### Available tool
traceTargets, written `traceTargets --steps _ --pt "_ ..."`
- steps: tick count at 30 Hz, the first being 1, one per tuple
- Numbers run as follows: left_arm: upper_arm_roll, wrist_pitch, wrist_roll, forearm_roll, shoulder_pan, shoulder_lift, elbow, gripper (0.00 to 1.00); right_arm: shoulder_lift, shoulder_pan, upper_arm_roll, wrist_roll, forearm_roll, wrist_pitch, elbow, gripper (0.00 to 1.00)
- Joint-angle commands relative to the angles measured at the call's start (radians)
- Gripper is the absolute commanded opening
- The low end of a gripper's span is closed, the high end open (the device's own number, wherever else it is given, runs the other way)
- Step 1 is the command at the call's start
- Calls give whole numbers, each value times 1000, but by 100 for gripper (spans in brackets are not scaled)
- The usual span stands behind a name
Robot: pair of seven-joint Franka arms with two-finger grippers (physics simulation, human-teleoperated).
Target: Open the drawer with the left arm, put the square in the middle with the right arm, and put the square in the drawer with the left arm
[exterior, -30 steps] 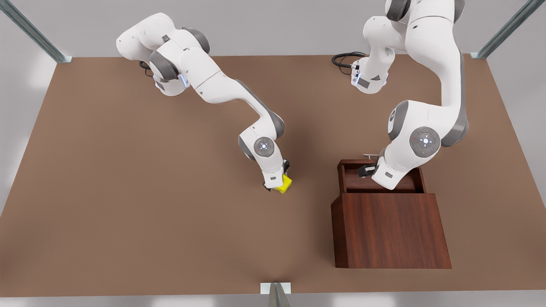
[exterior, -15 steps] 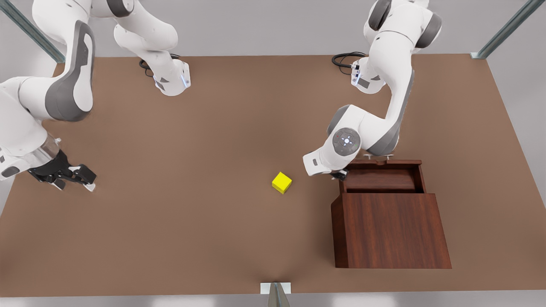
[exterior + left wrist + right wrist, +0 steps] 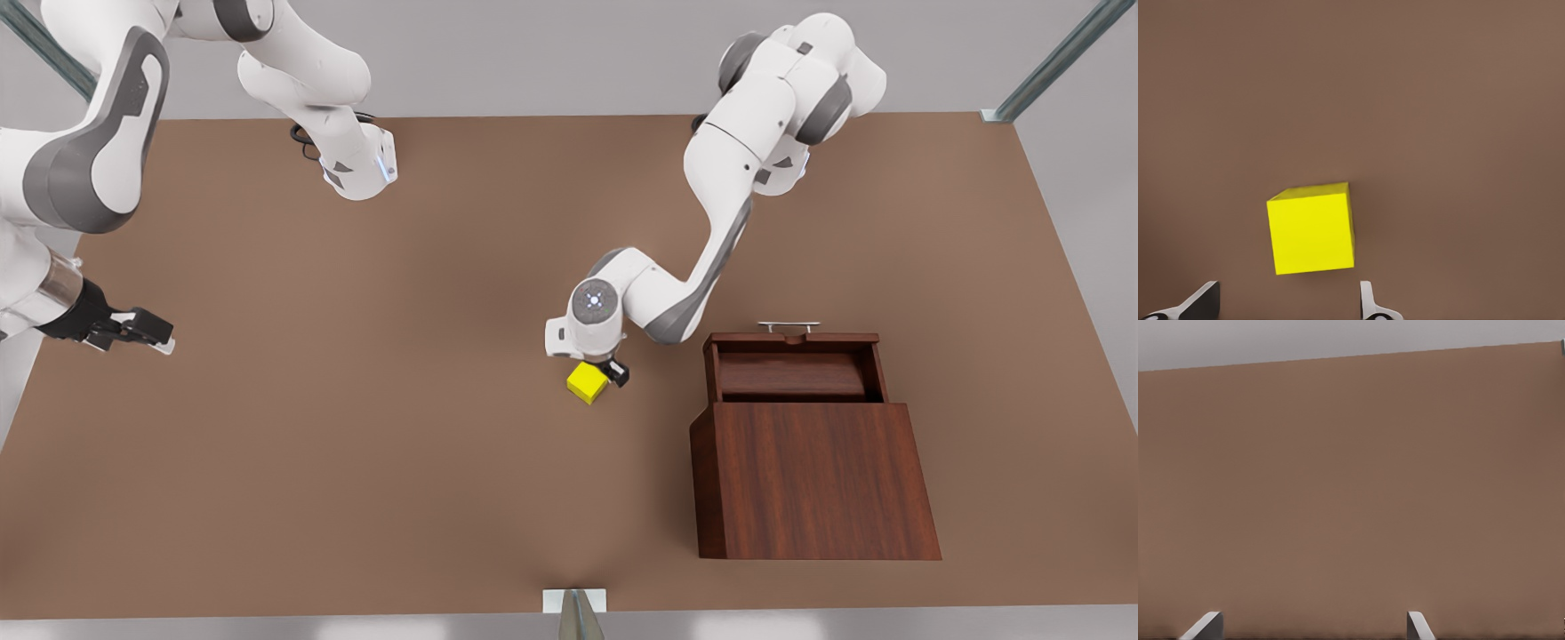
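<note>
The square [image 3: 587, 384] is a small yellow cube resting on the brown tabletop in the middle [image 3: 498, 356]. My left gripper [image 3: 607, 373] hovers right over it, open, with one dark finger [image 3: 617, 374] beside the cube's edge. In the left wrist view the square [image 3: 1311, 228] lies just ahead of the spread fingertips [image 3: 1368, 305], not between them. The drawer [image 3: 791, 366] stands pulled out of the wooden cabinet [image 3: 813, 480], its silver handle [image 3: 789, 327] at the far end, its inside bare. My right gripper [image 3: 142, 336] waits open at the front view's left edge.
Both arm bases [image 3: 356, 169] sit at the table's far edge, with a black cable [image 3: 711, 120] by the one on the front view's right. Metal frame posts [image 3: 1049, 62] stand at the far corners and a bracket [image 3: 574, 601] at the near edge.
My left gripper has swung from beside the drawer leftward to just over the square. The right gripper has drifted slightly up and back at the front view's left edge.
</note>
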State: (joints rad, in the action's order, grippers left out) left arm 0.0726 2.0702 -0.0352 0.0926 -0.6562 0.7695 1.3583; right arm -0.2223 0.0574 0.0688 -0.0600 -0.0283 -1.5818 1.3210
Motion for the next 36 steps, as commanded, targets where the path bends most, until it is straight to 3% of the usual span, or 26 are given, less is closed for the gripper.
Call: traceTargets --steps 1,22,23,25,36 --pt "0 70 72 21 0 10 1 100 3 9 5 -43 4 72 -23 100" --pt "-1 200 110 16 0 142 -4 100 0 4 23 -43 7 71 -49 100" --pt "-2 200 109 16 0 140 -4 88 -2 2 23 -43 5 68 -48 100" --pt "-2 199 109 16 0 140 -4 80 -6 -1 22 -43 5 63 -48 100" --pt "-2 199 110 16 0 136 -5 72 -11 -1 20 -43 2 60 -48 100"
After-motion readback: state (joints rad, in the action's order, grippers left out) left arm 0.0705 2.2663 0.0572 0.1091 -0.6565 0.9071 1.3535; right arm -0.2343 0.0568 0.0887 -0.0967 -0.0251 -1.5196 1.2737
